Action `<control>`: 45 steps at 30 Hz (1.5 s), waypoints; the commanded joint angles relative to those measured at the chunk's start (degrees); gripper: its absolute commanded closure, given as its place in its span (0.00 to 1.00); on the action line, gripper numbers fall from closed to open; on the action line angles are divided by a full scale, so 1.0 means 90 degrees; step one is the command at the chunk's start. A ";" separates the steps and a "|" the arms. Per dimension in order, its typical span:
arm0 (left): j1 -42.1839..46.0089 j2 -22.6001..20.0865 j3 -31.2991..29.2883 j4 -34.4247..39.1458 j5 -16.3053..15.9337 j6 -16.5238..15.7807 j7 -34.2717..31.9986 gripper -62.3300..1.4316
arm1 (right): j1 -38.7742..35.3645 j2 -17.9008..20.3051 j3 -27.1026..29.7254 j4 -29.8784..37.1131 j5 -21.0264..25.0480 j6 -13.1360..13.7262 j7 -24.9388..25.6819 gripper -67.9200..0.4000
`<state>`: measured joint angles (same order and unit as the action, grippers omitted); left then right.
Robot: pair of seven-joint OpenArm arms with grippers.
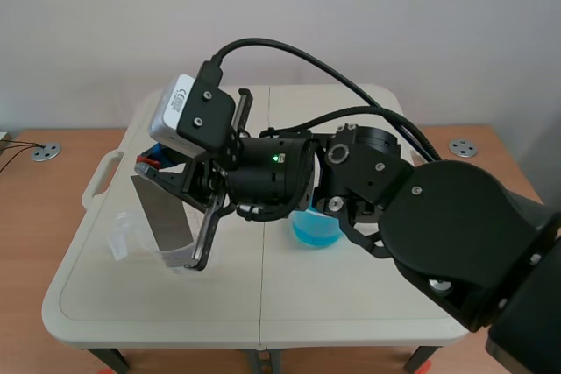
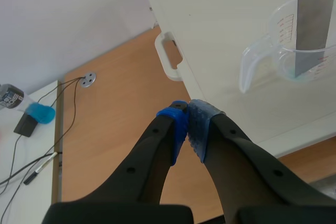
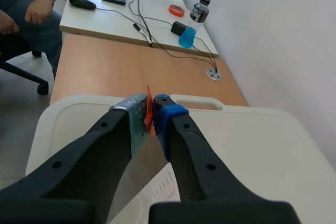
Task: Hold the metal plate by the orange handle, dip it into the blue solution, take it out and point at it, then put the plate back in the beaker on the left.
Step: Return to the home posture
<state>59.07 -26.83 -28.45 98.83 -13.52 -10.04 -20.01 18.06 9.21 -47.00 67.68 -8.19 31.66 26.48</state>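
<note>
Grey metal plate (image 1: 163, 215), lower end inside clear left beaker (image 1: 123, 241); blue solution (image 1: 314, 230) apart.

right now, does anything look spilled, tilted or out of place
Nothing looks spilled or damaged. The metal plate leans, its lower end inside the clear beaker, gripped at the orange handle by the right tool. The blue solution shows only partly.

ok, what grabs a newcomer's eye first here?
The big black right arm stretched across the table's middle, jaws shut on the orange handle of a metal plate. The plate's lower end stands inside the clear beaker on the left. The blue solution shows partly under the arm.
</note>
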 commanded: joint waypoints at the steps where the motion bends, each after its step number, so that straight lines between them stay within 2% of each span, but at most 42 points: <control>1: -0.0007 0.0012 -0.0032 0.0049 -0.0046 0.0029 -0.0107 0.93 | 0.0085 -0.0039 -0.0007 -0.0073 0.0090 -0.0058 0.0090 0.98; 5: -0.0007 0.0012 -0.0032 0.0049 -0.0046 0.0029 -0.0107 0.93 | 0.0087 -0.0039 -0.0007 -0.0223 0.0090 -0.0262 0.0100 0.98; 10: -0.0007 0.0012 -0.0032 0.0049 -0.0046 0.0029 -0.0107 0.93 | 0.0090 -0.0036 -0.0007 -0.0289 0.0070 -0.0260 0.0095 0.97; 13: -0.0007 0.0012 -0.0032 0.0049 -0.0046 0.0029 -0.0107 0.93 | 0.0092 -0.0036 -0.0005 -0.0289 0.0066 -0.0296 0.0097 0.87; 21: -0.0007 0.0012 -0.0032 0.0049 -0.0046 0.0029 -0.0107 0.93 | 0.0100 -0.0036 -0.0005 -0.0289 0.0068 -0.0763 0.0100 0.59; 27: -0.0007 0.0012 -0.0032 0.0049 -0.0044 0.0029 -0.0107 0.93 | 0.0112 -0.0036 -0.0005 -0.0289 0.0075 -0.0984 0.0291 0.35; 29: -0.0007 0.0012 -0.0032 0.0049 -0.0044 0.0029 -0.0107 0.93 | 0.0112 -0.0036 -0.0005 -0.0289 0.0075 -0.1071 0.0495 0.30; 34: -0.0007 0.0012 -0.0032 0.0049 -0.0044 0.0029 -0.0104 0.93 | 0.0109 -0.0005 0.0092 -0.0221 0.0163 -0.1064 0.0891 0.24; 39: -0.0007 0.0012 -0.0032 0.0051 -0.0010 0.0019 -0.0107 0.92 | 0.0107 0.0112 0.0245 -0.0068 0.0714 -0.0916 0.0882 0.24; 40: -0.0010 0.0010 -0.0032 0.0051 0.0097 -0.0022 -0.0117 0.87 | 0.0107 0.0165 0.0279 -0.0022 0.0860 -0.0833 0.0857 0.24; 41: -0.0015 0.0010 -0.0032 0.0051 0.0231 -0.0032 -0.0136 0.78 | 0.0107 0.0228 0.0304 0.0032 0.1001 -0.0721 0.0826 0.23; 43: -0.0027 0.0010 -0.0032 0.0051 0.0318 -0.0080 -0.0136 0.51 | 0.0104 0.0372 0.0313 0.0153 0.1297 -0.0629 0.0765 0.18; 45: -0.0027 0.0010 -0.0032 0.0051 0.0316 -0.0092 -0.0182 0.18 | 0.0100 0.0537 0.0313 0.0279 0.1581 -0.0629 0.0719 0.16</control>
<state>59.05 -26.83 -28.42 98.83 -10.09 -11.03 -20.49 18.04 13.37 -44.60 68.42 4.78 26.17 32.64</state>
